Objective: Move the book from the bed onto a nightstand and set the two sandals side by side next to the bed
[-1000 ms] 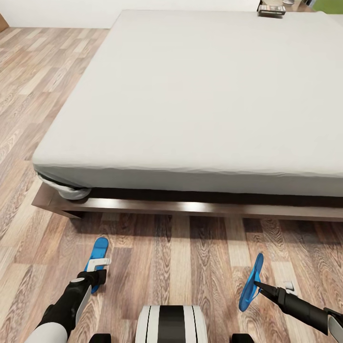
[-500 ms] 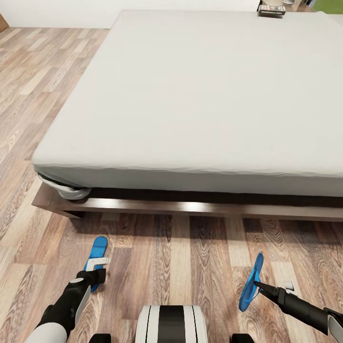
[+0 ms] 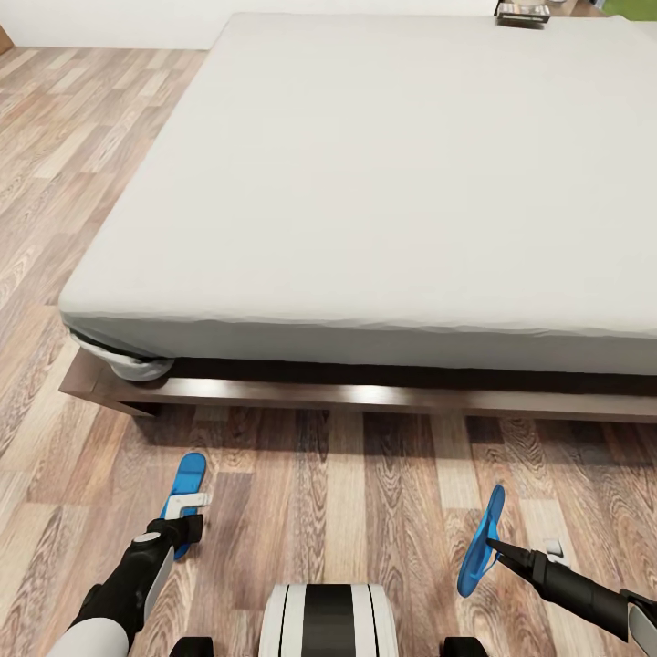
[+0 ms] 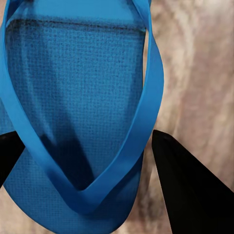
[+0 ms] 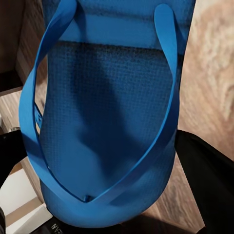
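The bed with its off-white mattress and dark wooden frame spans the head view. The book lies at its far right edge. One blue sandal lies flat, low over the floor at the near left. My left gripper is shut across its width; in the left wrist view the sandal sits between the black fingers. The other sandal stands tilted on its edge at the near right. My right gripper is shut on it, and the sandal fills the gap between its fingers.
Wood-plank floor runs between my base and the bed frame. More floor stretches along the bed's left side. A loose fold of sheet hangs at the bed's near left corner.
The head camera has tipped slightly, so the bed and book sit a little higher in the picture. The left gripper and its sandal crept a touch leftward. The right arm and sandal stay put.
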